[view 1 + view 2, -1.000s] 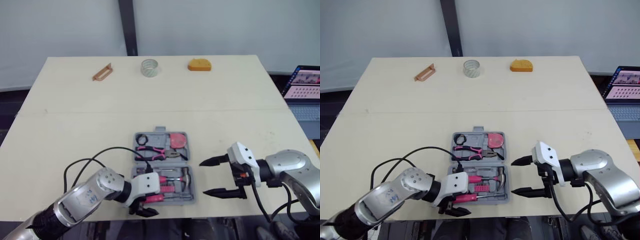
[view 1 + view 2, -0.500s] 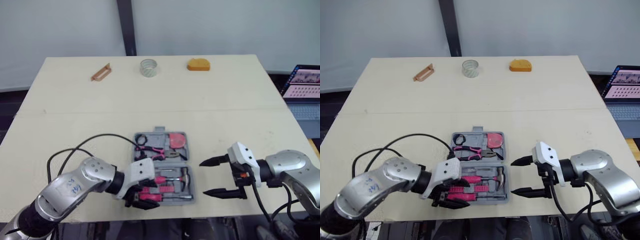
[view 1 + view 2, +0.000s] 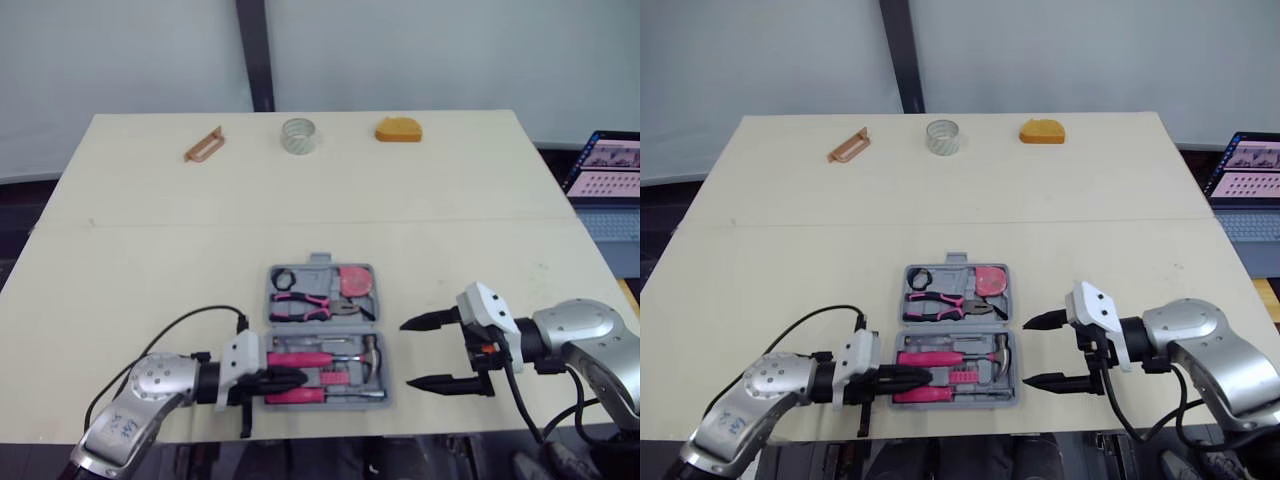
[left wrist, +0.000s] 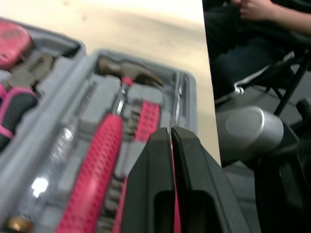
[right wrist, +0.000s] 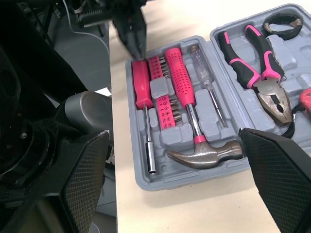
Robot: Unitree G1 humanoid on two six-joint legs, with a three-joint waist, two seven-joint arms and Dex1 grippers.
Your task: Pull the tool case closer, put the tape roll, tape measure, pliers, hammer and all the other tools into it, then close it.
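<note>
A pale beige surface (image 3: 480,200) runs back to a grey wall. At its near edge, centred before the robot, lies the open grey plastic tool case (image 3: 320,260), so pulling it closer looks done. The left gripper (image 3: 298,378) reaches in from the case's left side. Its fingers are pinched together, with the tips at or over the pink-handled driver (image 5: 141,82) in the near half. It is not clamping the handle, but I cannot tell whether it touches it or is just above it. The right gripper (image 3: 405,355) hovers just beside the case's right wall, spread wide and holding nothing.

The pink-gripped steel hammer (image 5: 177,75) is seated near the driver. Both have their long axis running left to right, with handles toward the robot's left and the hammer head to the right. In the far half the pink-and-black pliers (image 3: 310,303) lie the same way, nose to the right.

By my judgement the rest is not yet done. The clear tape roll (image 3: 298,135), the orange block (image 3: 398,130) and a copper-brown flat tool (image 3: 204,145) sit spaced apart along the far edge, well apart from the case. The case also remains to be closed.
</note>
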